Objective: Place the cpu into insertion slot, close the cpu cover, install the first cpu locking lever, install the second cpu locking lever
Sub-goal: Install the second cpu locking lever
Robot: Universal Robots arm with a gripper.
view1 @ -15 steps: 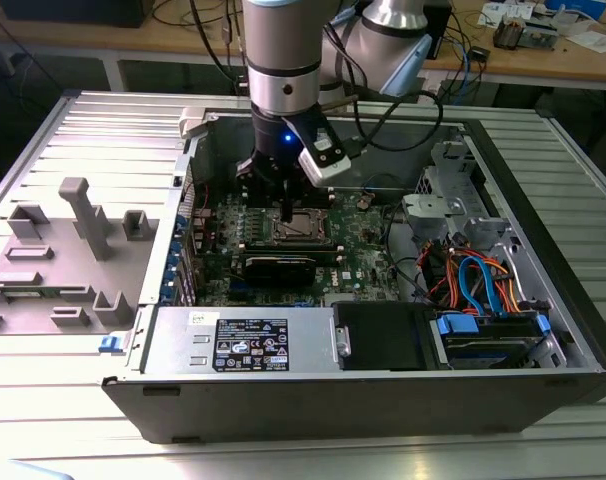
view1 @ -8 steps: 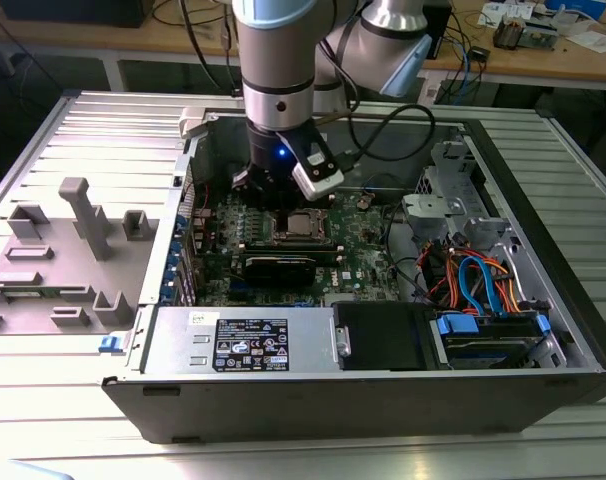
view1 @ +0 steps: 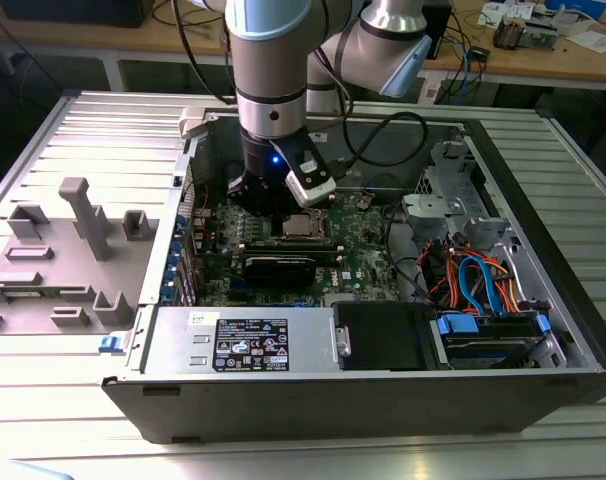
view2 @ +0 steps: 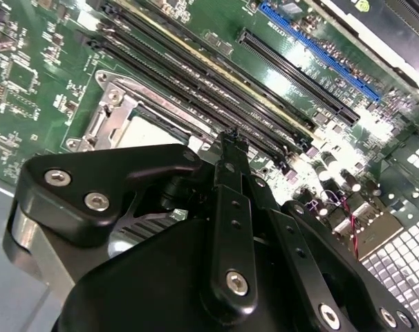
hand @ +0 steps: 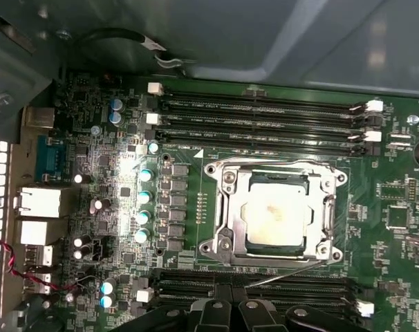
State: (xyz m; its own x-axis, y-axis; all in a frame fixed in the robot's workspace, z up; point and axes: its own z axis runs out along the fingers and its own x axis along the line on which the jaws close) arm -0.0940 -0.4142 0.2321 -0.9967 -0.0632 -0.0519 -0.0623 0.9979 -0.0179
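Note:
In the first wrist view the cpu [hand: 275, 214] lies flat in the insertion slot [hand: 216, 245], its silvery top showing through the window of the cpu cover [hand: 227, 200], which lies down over it. A thin wire lever [hand: 285, 275] runs slanted along the slot's edge nearest my gripper [hand: 234, 306]. The gripper's black fingers look shut with nothing between them, just off that edge. In the second wrist view the fingertips [view2: 230, 142] hover beside the slot [view2: 116, 111]. In the exterior view the gripper [view1: 268, 200] is low inside the computer case, next to the slot [view1: 301, 225].
Long memory slots [hand: 265, 114] flank the socket on two sides. A black card [view1: 278, 265] lies in front of it. The case walls [view1: 543, 250], a power supply [view1: 243, 340] and a drive cage with blue cables [view1: 483, 290] hem in the board. Grey fixtures [view1: 83, 215] stand at the exterior view's left.

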